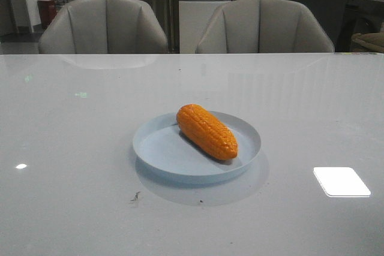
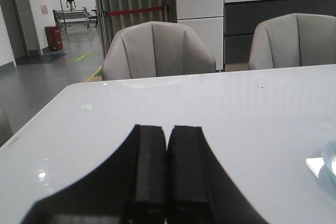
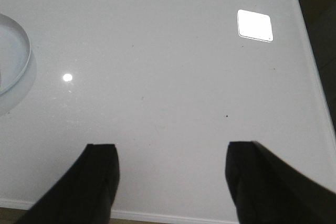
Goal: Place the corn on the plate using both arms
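The left gripper (image 2: 167, 174) has its two black fingers pressed flat together with nothing between them. It hangs above bare white table (image 2: 220, 108), pointing toward the far edge and the grey chairs (image 2: 157, 51). Only a sliver of the plate (image 2: 331, 158) shows at the edge of its view, so the dish lies well off to this gripper's right.

The right gripper (image 3: 173, 182) is spread wide, its fingers (image 3: 97, 182) well apart and empty, poised over the near right part of the table, close to the near edge. An arc of the plate's rim (image 3: 16, 61) shows at the side of its view, so the dish sits to its left. A bright patch of reflected light (image 3: 254, 24) lies on the tabletop beyond it.

Neither arm appears in the front view, so both are pulled back from the middle of the table, and I cannot tell which is nearer the dish.

In that view, the corn (image 1: 207, 131) already lies inside the plate (image 1: 162, 154), at the table's centre. Its long axis runs diagonally, blunt end far and left, tapered tip near and right, resting against the right part of the dish. With the cob lying settled there, the task looks finished, and no further reach seems called for.
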{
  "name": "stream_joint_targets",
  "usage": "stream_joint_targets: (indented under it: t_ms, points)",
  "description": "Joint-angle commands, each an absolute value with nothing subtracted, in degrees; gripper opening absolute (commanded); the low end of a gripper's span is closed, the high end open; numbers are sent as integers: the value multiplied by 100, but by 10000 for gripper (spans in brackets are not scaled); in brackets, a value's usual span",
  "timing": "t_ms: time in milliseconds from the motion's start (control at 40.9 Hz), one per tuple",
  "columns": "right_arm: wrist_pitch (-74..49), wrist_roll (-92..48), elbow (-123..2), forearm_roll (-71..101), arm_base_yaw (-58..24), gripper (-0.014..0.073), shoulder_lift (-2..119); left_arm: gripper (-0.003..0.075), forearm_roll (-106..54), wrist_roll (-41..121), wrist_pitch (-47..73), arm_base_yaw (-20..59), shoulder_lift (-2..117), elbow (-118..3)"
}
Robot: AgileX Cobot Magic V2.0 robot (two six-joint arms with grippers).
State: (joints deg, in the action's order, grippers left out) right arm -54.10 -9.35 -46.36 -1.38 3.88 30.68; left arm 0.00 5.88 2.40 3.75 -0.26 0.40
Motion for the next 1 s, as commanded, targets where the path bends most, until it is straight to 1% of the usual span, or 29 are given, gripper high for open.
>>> stream_joint_targets:
  t_ms: [0, 171, 220, 245, 318, 514, 563, 685, 759, 930, 979]
  points:
    - [-4968, -974, -4752, -179, 412, 540, 3017, 89, -56, 557, -253, 389, -132, 246]
    - [-4539, -974, -4343, 0, 293, 539, 2417, 89, -56, 557, -253, 389, -120, 246]
    - [-4217, -974, -4133, 86, 194, 526, 2157, 89, -56, 557, -253, 389, -120, 246]
    - [-4071, -974, -4031, 124, 127, 505, 1993, 89, -56, 557, -253, 389, -120, 246]
    - [-3383, -974, -3586, 268, -32, 410, 1519, 89, -56, 557, -253, 389, -120, 246]
    - [-1404, -974, -2403, 591, -132, 86, 429, 89, -56, 557, -253, 389, -120, 246]
    - [-1011, -974, -2135, 597, -132, 48, 230, 89, -56, 557, -253, 389, -120, 246]
    - [-224, -974, -1365, 596, -132, 57, -186, 89, -56, 557, -253, 389, -120, 246]
    - [181, -913, -949, 602, -137, 57, -190, 89, -56, 557, -253, 389, -120, 246]
    - [965, -212, 59, 734, -161, 57, -190, 89, -56, 557, -253, 389, -120, 246]
    - [561, -99, 23, 734, -161, 57, -190, 89, -56, 557, -253, 389, -120, 246]
